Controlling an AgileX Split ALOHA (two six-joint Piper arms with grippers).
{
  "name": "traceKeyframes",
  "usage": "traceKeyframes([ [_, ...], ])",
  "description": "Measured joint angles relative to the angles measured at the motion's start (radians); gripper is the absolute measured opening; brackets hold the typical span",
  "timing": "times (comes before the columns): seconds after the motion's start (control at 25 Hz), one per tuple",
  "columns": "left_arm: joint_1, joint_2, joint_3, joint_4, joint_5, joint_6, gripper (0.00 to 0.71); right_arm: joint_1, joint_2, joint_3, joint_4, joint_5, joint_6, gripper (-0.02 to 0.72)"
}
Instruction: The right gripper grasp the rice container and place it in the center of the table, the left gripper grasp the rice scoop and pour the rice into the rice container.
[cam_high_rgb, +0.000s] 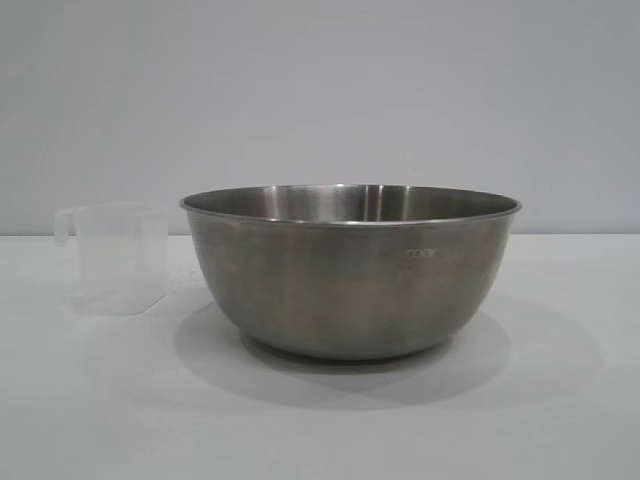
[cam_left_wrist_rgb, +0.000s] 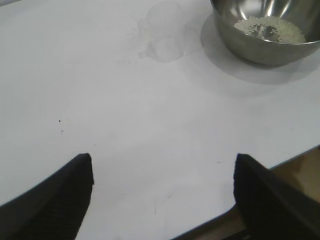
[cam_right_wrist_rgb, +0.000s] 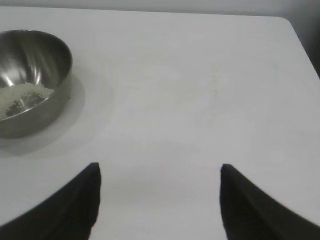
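Note:
The rice container (cam_high_rgb: 350, 270), a wide steel bowl, stands in the middle of the white table (cam_high_rgb: 320, 420). Whitish rice (cam_left_wrist_rgb: 270, 29) lies in its bottom, and shows too in the right wrist view as rice (cam_right_wrist_rgb: 22, 97) inside the rice container (cam_right_wrist_rgb: 30, 80). The rice scoop (cam_high_rgb: 115, 258), a small frosted plastic cup with a side handle, stands upright on the table just left of the bowl, apart from it; from the left wrist the rice scoop (cam_left_wrist_rgb: 165, 32) looks faint. My left gripper (cam_left_wrist_rgb: 162, 162) is open over bare table, well back from both. My right gripper (cam_right_wrist_rgb: 160, 170) is open over bare table, holding nothing.
A plain pale wall stands behind the table. The table's edge (cam_left_wrist_rgb: 280, 160) runs close by my left gripper, with a brown floor beyond it. The table's rounded far corner (cam_right_wrist_rgb: 287, 22) shows in the right wrist view. Neither arm appears in the exterior view.

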Motion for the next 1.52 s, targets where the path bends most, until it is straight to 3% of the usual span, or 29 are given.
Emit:
traceKeyframes([
  [0.88, 0.008, 0.0, 0.0, -0.028, 0.028, -0.024, 0.511, 0.0, 0.0, 0.0, 0.0, 0.0, 0.0, 0.414],
  [0.96, 0.044, 0.0, 0.002, -0.032, 0.027, -0.027, 0.511, 0.0, 0.0, 0.0, 0.0, 0.0, 0.0, 0.414],
  [1.16, 0.233, 0.0, 0.006, -0.01, 0.03, -0.028, 0.511, 0.0, 0.0, 0.0, 0.0, 0.0, 0.0, 0.414],
  [1.32, 0.345, 0.0, 0.006, -0.008, 0.03, -0.028, 0.511, 0.0, 0.0, 0.0, 0.0, 0.0, 0.0, 0.414],
  [1.52, 0.436, -0.027, 0.006, -0.008, 0.03, -0.028, 0.511, 0.0, 0.0, 0.0, 0.0, 0.0, 0.0, 0.414],
])
